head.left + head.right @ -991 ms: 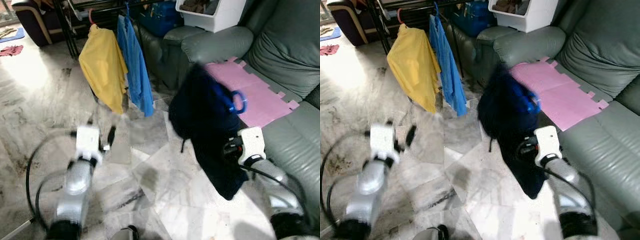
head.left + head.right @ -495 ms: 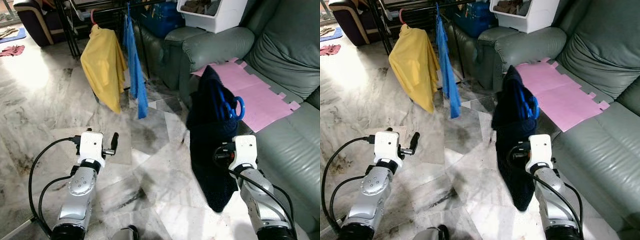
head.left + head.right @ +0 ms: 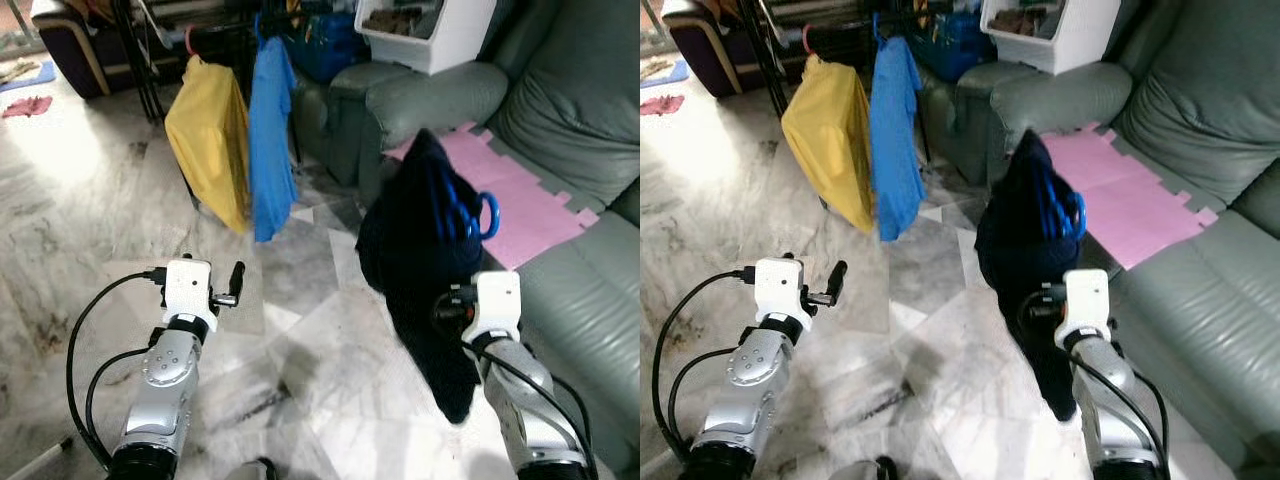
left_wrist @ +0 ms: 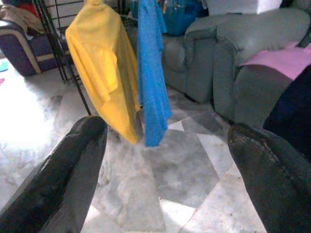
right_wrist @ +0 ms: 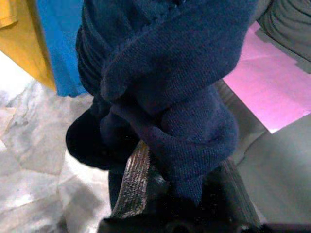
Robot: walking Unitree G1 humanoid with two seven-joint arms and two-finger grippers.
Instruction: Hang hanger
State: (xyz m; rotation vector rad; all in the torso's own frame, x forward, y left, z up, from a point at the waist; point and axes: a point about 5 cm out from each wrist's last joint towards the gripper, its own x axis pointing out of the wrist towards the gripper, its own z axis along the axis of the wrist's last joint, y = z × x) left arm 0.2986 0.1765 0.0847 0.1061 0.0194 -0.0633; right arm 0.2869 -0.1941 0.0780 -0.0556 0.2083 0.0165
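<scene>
- done: the right gripper [image 5: 180, 194] is clamped on the navy garment, its blue hanger [image 3: 478, 212] just above the fingers.
- left: carrying it to the rack [image 3: 140, 60], well ahead, beside the blue shirt [image 3: 270, 140].
- the left gripper [image 4: 170, 160] is spread wide, holding nothing.

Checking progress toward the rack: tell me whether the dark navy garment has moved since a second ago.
Cannot tell for sure: the camera itself shifted. The dark navy garment, held up by the right gripper, hangs before the pink mat on the sofa as before, apart from the blue shirt.
</scene>
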